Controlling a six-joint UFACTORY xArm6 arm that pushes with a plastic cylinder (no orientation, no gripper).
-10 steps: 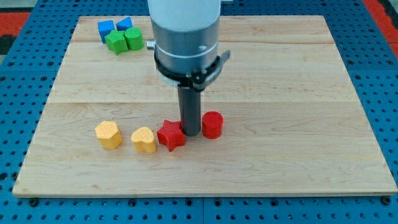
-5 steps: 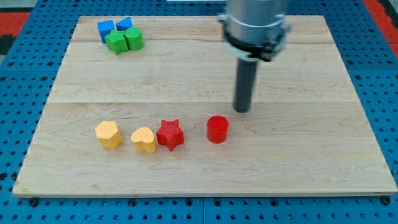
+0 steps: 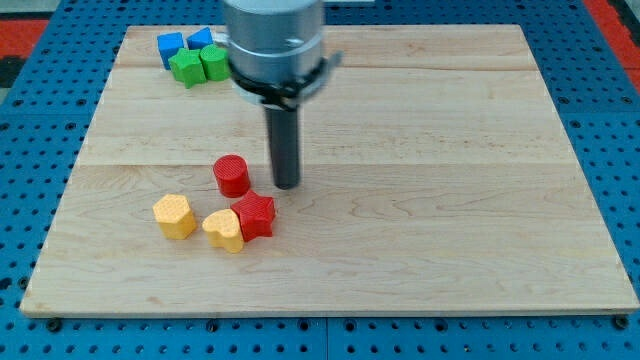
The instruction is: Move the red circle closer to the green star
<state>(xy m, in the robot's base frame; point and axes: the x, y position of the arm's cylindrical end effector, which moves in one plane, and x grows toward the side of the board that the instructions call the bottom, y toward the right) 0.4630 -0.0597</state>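
Observation:
The red circle [image 3: 231, 175] is a short cylinder on the wooden board [image 3: 450, 230], left of centre. The green star [image 3: 185, 68] sits near the view's top left, touching a second green block [image 3: 214, 62]. My tip [image 3: 287, 185] rests on the board just to the right of the red circle, with a small gap between them. The rod rises from the tip into the arm's grey body, which hides part of the board's top.
Two blue blocks [image 3: 170, 46] [image 3: 201, 39] sit just above the green ones. A red star [image 3: 256, 215] touches a yellow heart [image 3: 224, 229] below the red circle. Another yellow block [image 3: 174, 215] lies further left.
The red circle has slid left and up, from right of the red star to above it. The red star and nearer yellow heart shifted slightly left. My tip swung out right, then came back left.

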